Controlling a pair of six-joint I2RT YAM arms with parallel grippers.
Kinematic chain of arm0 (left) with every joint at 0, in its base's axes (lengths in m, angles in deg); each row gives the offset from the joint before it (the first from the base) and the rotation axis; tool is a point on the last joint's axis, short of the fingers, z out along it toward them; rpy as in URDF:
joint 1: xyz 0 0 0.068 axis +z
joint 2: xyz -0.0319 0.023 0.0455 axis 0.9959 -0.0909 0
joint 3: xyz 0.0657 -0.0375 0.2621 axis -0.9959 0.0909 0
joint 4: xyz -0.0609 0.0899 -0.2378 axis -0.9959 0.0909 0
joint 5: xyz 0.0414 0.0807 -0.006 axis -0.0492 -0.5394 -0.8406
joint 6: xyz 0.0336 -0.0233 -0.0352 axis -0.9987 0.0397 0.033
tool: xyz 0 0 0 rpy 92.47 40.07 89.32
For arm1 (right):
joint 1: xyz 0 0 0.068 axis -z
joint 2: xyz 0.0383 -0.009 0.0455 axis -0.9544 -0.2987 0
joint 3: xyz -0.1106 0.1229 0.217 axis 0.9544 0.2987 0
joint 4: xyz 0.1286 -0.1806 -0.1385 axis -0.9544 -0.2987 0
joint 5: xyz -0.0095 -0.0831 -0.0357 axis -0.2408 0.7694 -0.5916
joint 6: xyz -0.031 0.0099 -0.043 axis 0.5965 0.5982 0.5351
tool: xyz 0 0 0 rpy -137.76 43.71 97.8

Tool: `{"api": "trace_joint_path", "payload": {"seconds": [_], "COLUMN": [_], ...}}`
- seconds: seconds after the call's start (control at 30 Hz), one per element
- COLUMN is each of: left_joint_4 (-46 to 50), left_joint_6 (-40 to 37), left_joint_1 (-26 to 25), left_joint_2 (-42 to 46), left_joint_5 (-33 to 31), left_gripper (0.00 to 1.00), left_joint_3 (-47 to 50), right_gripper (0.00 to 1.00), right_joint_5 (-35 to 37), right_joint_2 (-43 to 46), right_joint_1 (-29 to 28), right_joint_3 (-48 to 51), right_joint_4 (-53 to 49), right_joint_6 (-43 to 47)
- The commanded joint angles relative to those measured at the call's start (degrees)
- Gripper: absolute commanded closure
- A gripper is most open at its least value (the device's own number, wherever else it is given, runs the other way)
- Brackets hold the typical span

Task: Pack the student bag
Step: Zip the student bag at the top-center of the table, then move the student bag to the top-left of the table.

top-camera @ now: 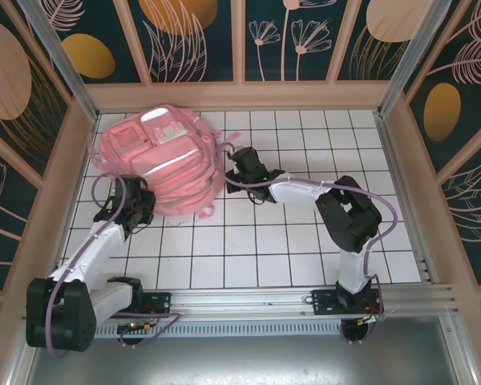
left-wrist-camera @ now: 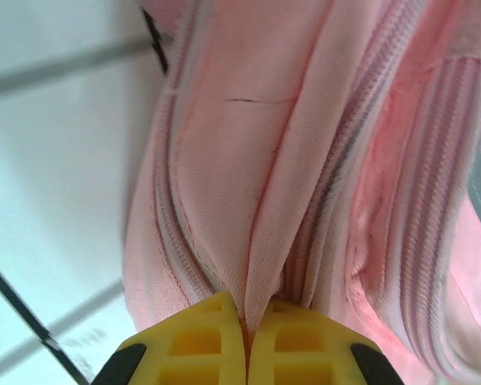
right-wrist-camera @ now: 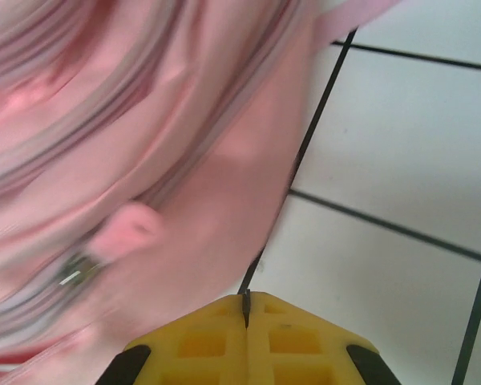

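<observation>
The student bag, a big soft pink backpack, lies at the far left of the tiled table. At the bag's near left edge, my left gripper is shut on it. In the left wrist view, its yellow jaws pinch a fold of pink fabric beside a zipper seam. My right gripper is at the bag's right edge. In the right wrist view it is shut, with a thin dark sliver at the tips that I cannot identify. The bag looks blurred there, and a pink zipper pull hangs to the left of the jaws.
The white gridded table stretches in front of and to the right of the bag. Wooden walls with patterned panels close in the back and both sides. A metal rail carries both arm bases along the near edge.
</observation>
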Motion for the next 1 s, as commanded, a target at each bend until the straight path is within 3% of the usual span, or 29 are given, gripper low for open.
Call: {"api": "trace_joint_path", "payload": {"seconds": [0.0, 0.17, 0.27, 0.33, 0.47, 0.53, 0.6, 0.77, 0.9, 0.97], "left_joint_4": [6.7, 8.0, 6.7, 6.9, 9.9, 11.2, 12.7, 12.4, 12.4, 12.7], "left_joint_6": [-10.3, -17.0, -18.1, -18.3, -19.6, -21.0, -22.5, -24.5, -25.1, -25.6], "left_joint_1": [6.0, 9.3, 9.2, 9.2, 9.2, 9.2, 9.2, 9.2, 9.2, 9.2], "left_joint_2": [-2.6, -5.8, -5.3, -4.2, -1.0, -0.4, -0.4, -1.1, -1.9, -2.3], "left_joint_5": [-5.4, -4.3, 0.2, 2.4, 2.6, 2.6, 1.6, 1.6, 0.9, -0.2], "left_gripper": [1.0, 0.99, 0.6, 0.53, 0.51, 0.5, 0.49, 0.48, 0.49, 0.49], "left_joint_3": [-3.6, -8.5, -8.9, -8.9, -10.3, -11.8, -13.1, -12.1, -9.8, -8.8], "right_gripper": [1.0, 1.0, 1.0, 1.0, 1.0, 0.79, 0.64, 0.46, 0.44, 0.47], "right_joint_5": [1.2, 0.4, 0.0, -0.2, -1.1, -3.3, -7.1, -15.6, -20.3, -21.7], "right_joint_2": [-2.9, -4.6, -4.5, -4.2, -4.8, -5.3, -6.4, -12.0, -19.5, -24.2], "right_joint_1": [0.6, -1.3, -2.2, -2.2, -1.3, -0.1, 2.2, 5.3, 5.8, 5.8], "right_joint_3": [-3.7, -6.1, -5.3, -4.6, -5.8, -7.4, -9.7, -20.4, -33.5, -40.7], "right_joint_4": [-1.4, -1.9, -1.4, -1.0, -1.0, -0.9, -0.7, -2.6, -7.0, -10.6], "right_joint_6": [1.5, 2.2, 1.2, 0.7, 0.0, -1.3, -4.2, -7.5, -8.3, -8.9]}}
